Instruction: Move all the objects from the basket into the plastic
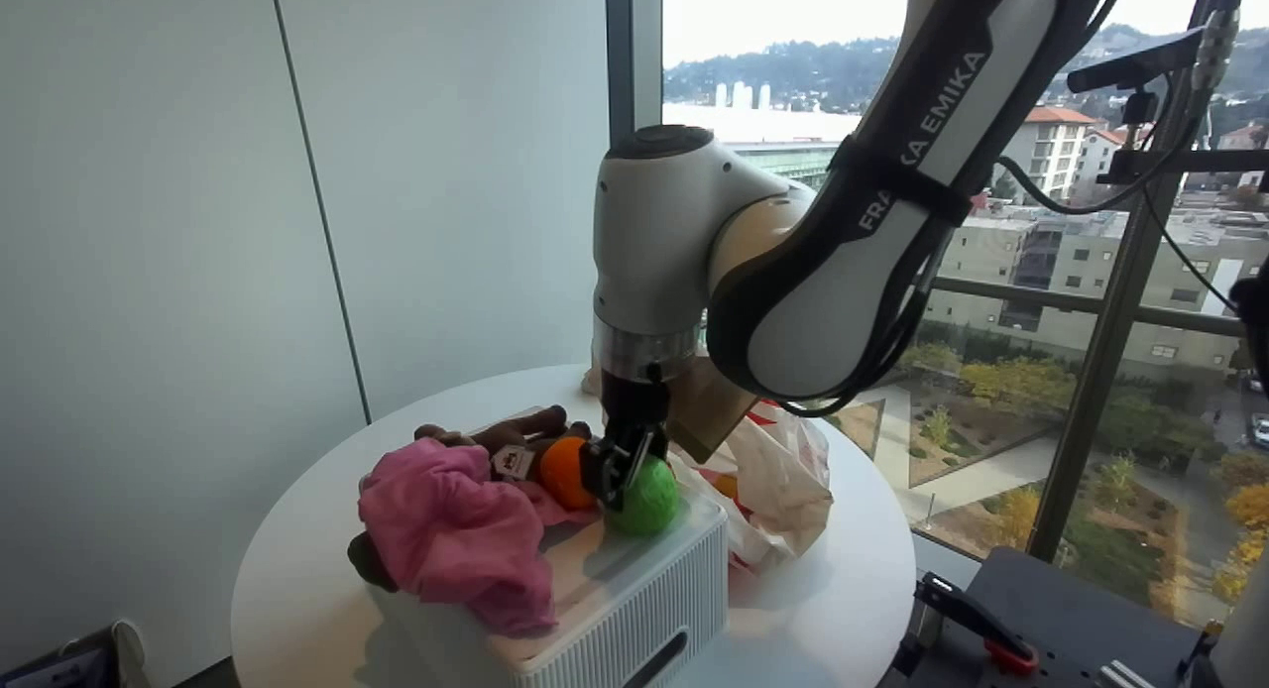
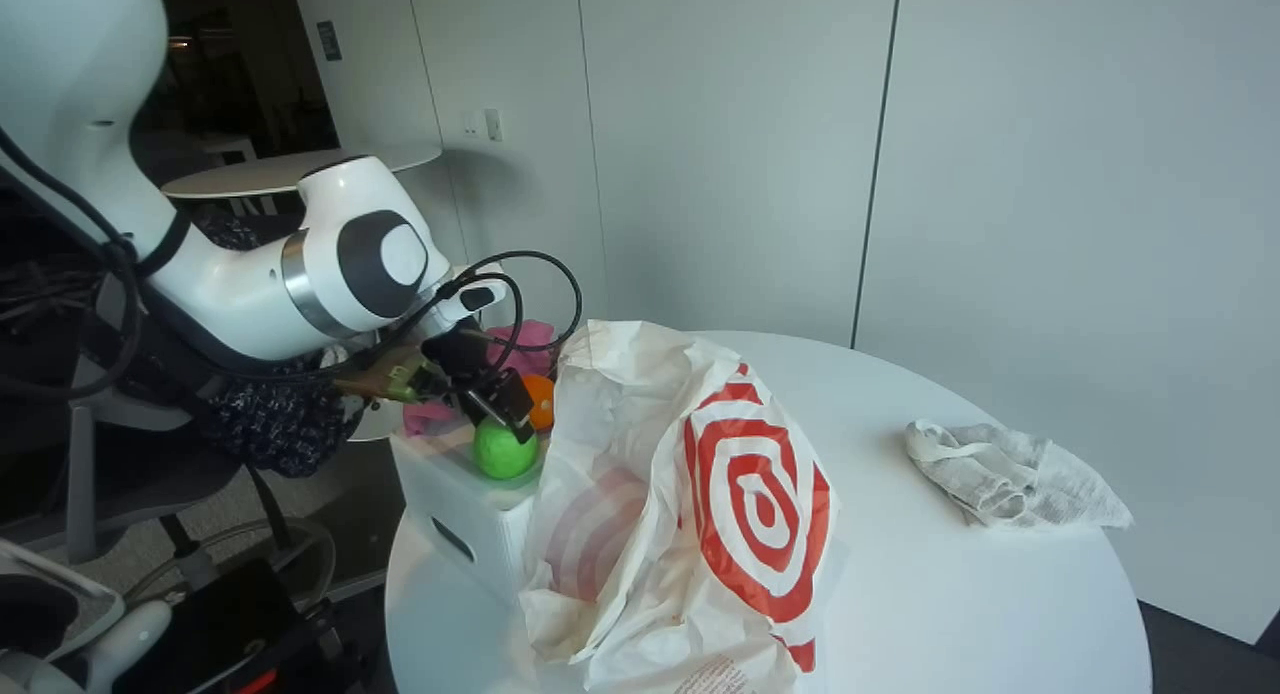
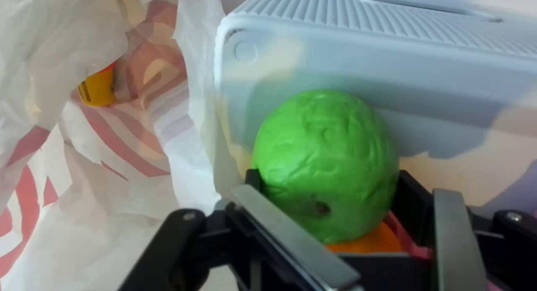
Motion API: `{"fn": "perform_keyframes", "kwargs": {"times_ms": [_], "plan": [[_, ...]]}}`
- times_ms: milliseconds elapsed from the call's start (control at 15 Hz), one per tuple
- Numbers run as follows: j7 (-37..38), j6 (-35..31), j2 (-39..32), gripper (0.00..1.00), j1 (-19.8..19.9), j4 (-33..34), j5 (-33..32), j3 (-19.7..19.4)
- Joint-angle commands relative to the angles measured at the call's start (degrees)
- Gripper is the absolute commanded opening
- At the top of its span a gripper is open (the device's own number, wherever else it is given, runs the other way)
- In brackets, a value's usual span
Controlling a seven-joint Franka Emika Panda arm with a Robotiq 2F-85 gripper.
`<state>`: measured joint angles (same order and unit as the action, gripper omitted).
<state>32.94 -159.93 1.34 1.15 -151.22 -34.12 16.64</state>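
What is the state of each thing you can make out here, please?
Gripper: straddling the green ball; whether clamped, I cannot tell
Green ball: apparently resting on the white box
White box: standing on the table, loaded
Orange ball: beside the green ball
Pink cloth: bunched up
Brown plush toy: lying, partly hidden by the pink cloth
Plastic bag: crumpled, mouth open, yellow item inside
Whitish cloth: crumpled on the table
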Motion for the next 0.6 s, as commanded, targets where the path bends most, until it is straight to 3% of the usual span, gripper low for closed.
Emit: {"fn": "perform_keyframes", "kwargs": {"times_ms": [0,133,267,400,533], "plan": [[-10.30,8.32,4.39,0.52,-4.76,-1.03,15.26,-2.06],[-14.12,16.91,7.65,0.52,-6.31,-0.05,21.19,-2.46],[-13.44,25.24,10.88,0.52,-6.76,0.49,20.14,-2.59],[-9.23,27.45,12.42,0.52,-5.49,0.47,13.95,-2.13],[-3.98,24.96,12.31,0.52,-3.12,-0.05,4.72,-1.52]]}}
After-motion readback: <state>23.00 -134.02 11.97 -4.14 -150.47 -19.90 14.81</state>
